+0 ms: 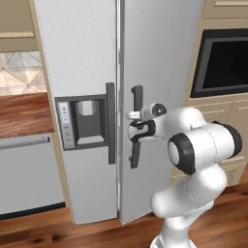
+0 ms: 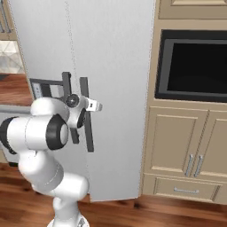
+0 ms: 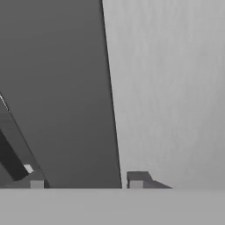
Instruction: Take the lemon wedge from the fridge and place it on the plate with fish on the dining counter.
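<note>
The fridge [image 1: 92, 58] is standing nearly shut, its right door [image 1: 160, 72] just beginning to gape at the bottom, so the lemon wedge is presumably lying hidden inside, and no brand or readable writing is showing on either door or the dispenser. The gripper [image 1: 134, 131] is clamping the right door's dark handle [image 1: 136, 97] at mid-height, fingertips [image 3: 136, 179] straddling the bar. That stiff, heavy door is probably wanting a steady pull there.
</note>
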Tool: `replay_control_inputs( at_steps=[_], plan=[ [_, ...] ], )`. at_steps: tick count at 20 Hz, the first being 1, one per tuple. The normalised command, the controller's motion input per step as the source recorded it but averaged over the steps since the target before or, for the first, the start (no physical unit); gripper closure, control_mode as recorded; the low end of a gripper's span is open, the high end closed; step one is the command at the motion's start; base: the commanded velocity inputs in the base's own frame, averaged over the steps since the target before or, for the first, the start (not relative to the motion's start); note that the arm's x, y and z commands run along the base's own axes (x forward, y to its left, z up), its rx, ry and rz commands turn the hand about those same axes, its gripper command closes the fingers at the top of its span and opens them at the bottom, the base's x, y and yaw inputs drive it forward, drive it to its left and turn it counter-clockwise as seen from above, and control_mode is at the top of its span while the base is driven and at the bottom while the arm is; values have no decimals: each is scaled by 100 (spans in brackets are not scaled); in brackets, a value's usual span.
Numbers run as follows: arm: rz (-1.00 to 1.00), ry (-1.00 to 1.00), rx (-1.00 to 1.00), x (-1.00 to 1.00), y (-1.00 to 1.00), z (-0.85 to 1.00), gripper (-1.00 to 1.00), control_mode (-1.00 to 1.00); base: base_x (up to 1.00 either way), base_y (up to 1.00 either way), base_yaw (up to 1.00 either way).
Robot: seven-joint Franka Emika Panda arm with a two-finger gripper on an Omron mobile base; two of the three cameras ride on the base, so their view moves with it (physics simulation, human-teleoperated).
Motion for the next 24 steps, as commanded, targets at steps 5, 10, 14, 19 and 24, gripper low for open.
replay_control_inputs(
  at_steps=[5,10,14,19,24],
  plan=[
    [-31,-3,0,-100,-100,0,100,-100,0,0,0],
    [-34,-1,0,-100,-100,0,100,-100,0,0,0],
    [-37,0,1,-100,-100,0,100,-100,0,0,0],
    [-47,1,8,-93,-100,20,100,-100,0,0,0],
    [-39,-3,7,-94,-34,47,100,-100,0,0,0]
  ],
)
